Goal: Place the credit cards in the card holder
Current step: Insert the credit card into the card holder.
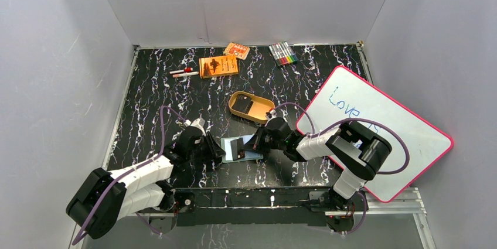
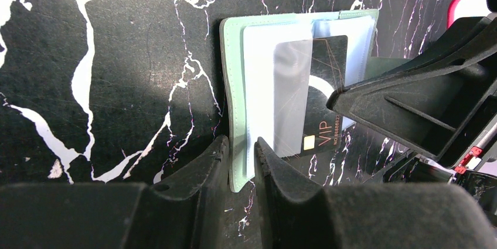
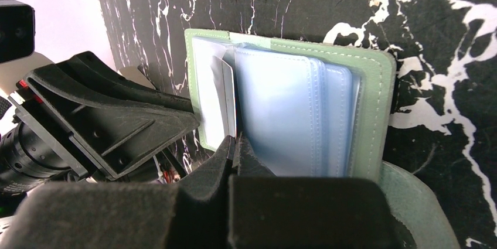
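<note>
The sage-green card holder (image 1: 230, 142) lies open on the black marbled table between my two grippers, its pale blue sleeves (image 3: 281, 108) fanned upward. My left gripper (image 2: 241, 143) is shut on the holder's green cover (image 2: 233, 85) and one pale sleeve at the near edge. A black credit card (image 2: 327, 61) marked VIP sits partly inside a clear sleeve. My right gripper (image 3: 236, 140) is shut on that card's edge; in the left wrist view its fingers (image 2: 410, 108) cover the card's right side.
A golden oval tin (image 1: 251, 106) with a dark rectangle inside stands just behind the holder. A pink-framed whiteboard (image 1: 375, 126) lies on the right. At the back are an orange booklet (image 1: 218, 66), an orange packet (image 1: 237, 50), markers (image 1: 282, 53) and pens (image 1: 183, 72).
</note>
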Tool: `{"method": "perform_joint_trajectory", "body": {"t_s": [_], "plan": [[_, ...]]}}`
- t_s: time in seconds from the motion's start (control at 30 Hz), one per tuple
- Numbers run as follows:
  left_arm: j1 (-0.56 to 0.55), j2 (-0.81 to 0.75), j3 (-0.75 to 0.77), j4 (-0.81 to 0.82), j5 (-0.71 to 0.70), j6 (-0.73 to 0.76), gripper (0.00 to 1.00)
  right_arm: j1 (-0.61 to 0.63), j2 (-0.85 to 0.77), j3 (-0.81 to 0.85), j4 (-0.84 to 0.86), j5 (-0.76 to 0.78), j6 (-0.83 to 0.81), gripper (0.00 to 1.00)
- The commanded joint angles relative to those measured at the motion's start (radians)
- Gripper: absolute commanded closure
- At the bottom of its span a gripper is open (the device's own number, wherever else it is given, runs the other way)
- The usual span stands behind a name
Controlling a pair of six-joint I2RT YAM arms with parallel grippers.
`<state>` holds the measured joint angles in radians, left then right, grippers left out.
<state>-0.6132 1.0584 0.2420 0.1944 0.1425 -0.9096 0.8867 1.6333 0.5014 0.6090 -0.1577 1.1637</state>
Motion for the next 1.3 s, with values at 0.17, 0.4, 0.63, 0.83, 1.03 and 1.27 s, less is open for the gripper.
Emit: {"method": "perform_joint_trajectory", "body": {"t_s": [0.17,0.4,0.63,0.83,1.03,1.27], "plan": [[0.003,0.001,-0.015,-0.004,0.003,-0.001,0.79,0.008,-0.038,-0.003,-0.027,0.082,0.001,1.0],[0.003,0.005,-0.015,-0.001,0.003,0.001,0.8,0.009,-0.016,0.015,-0.012,0.051,-0.016,1.0],[0.003,0.006,-0.017,0.001,0.005,-0.001,0.8,0.028,0.027,0.035,0.022,0.008,-0.024,1.0],[0.003,0.003,-0.017,0.001,0.006,-0.001,0.8,0.045,0.046,0.036,0.036,0.025,-0.003,1.0],[0.003,0.004,-0.018,0.005,0.008,-0.001,0.8,0.055,0.061,0.053,0.049,0.033,0.004,1.0],[0.003,0.002,-0.011,-0.005,0.007,0.006,0.8,0.075,0.082,0.098,0.003,0.009,-0.025,1.0]]}}
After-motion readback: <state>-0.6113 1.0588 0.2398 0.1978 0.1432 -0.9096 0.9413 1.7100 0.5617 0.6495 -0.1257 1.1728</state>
